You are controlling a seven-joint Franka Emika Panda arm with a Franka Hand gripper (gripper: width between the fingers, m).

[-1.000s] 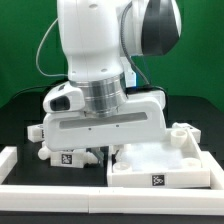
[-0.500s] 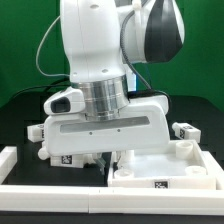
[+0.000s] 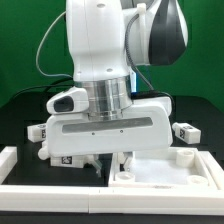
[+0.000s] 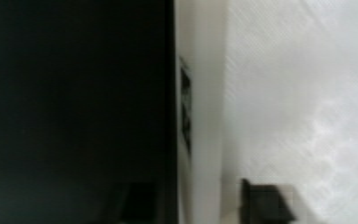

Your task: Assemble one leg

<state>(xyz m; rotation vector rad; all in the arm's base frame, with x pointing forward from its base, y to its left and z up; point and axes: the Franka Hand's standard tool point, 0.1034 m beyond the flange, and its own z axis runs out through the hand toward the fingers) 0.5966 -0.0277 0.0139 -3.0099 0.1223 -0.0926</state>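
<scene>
The large flat white square panel point(image 3: 168, 172) with raised edges lies at the exterior view's right. My gripper point(image 3: 116, 162) is low at the panel's left edge. In the wrist view my gripper point(image 4: 202, 205) has one dark finger point(image 4: 274, 200) over the white panel point(image 4: 300, 100) and the other over the black table, with the panel's raised edge between them; it is starting to open around that edge. Stubby white legs lie around: one point(image 3: 35, 130) at the far left, one with a tag point(image 3: 60, 158) under my hand, and one point(image 3: 186, 131) at the right.
A white rail point(image 3: 100, 205) runs along the front of the black table, with another piece point(image 3: 8, 160) at the left. My arm's wide body hides the table's middle. Cables hang behind the arm.
My arm has moved toward the exterior view's front, and the square panel has slid with it. The tag on the panel's front edge no longer shows. The right leg is still in view.
</scene>
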